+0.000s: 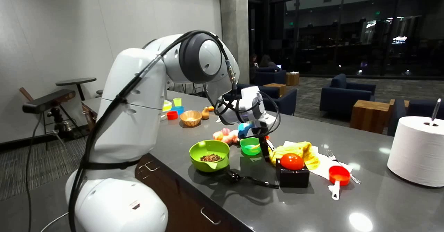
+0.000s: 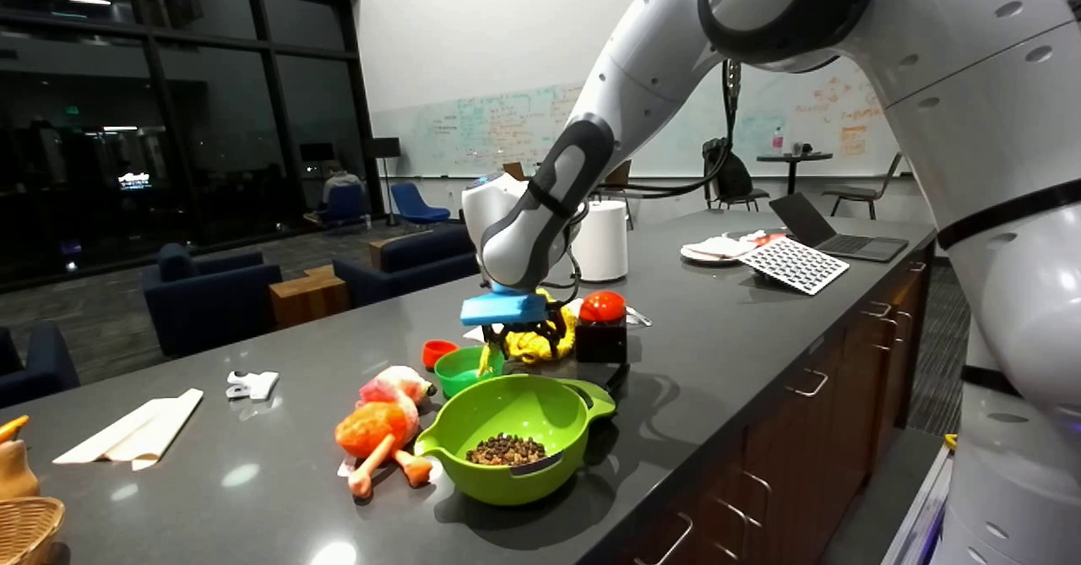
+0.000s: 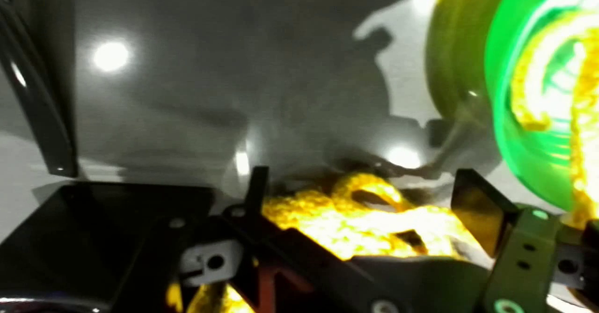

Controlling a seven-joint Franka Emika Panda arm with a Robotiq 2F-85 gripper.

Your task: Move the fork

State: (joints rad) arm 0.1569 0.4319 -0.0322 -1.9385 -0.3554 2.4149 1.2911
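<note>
Bowl (image 2: pixel 483 482) of bits (image 2: pixel 507 449), cup (image 3: pixel 497 65) with yellow strip (image 3: pixel 582 130), dark utensil (image 1: pixel 256 181)

The gray countertop (image 1: pixel 308 213) carried a lime-green bowl (image 2: pixel 515 406) with a plush toy (image 2: pixel 382 423) beside it. A near-black utensil (image 1: pixel 255 180) lay between that bowl and a black box (image 1: pixel 293 177); a paper roll (image 1: pixel 417 152) stood well apart.

I can't read a single word. In an exterior view, a lit sign (image 1: pixel 399 39) shows in the dark window (image 1: pixel 360 53) at two o'clock — its letters a blur — and a label (image 1: pixel 134 204) on the robot arm (image 1: pixel 138 131), at seven o'clock, is too small. In an exterior view, teal and orange handwriting (image 2: pixel 498 130) spreads over the whiteboard (image 2: pixel 667 147) from twelve to two o'clock, illegible.
</note>
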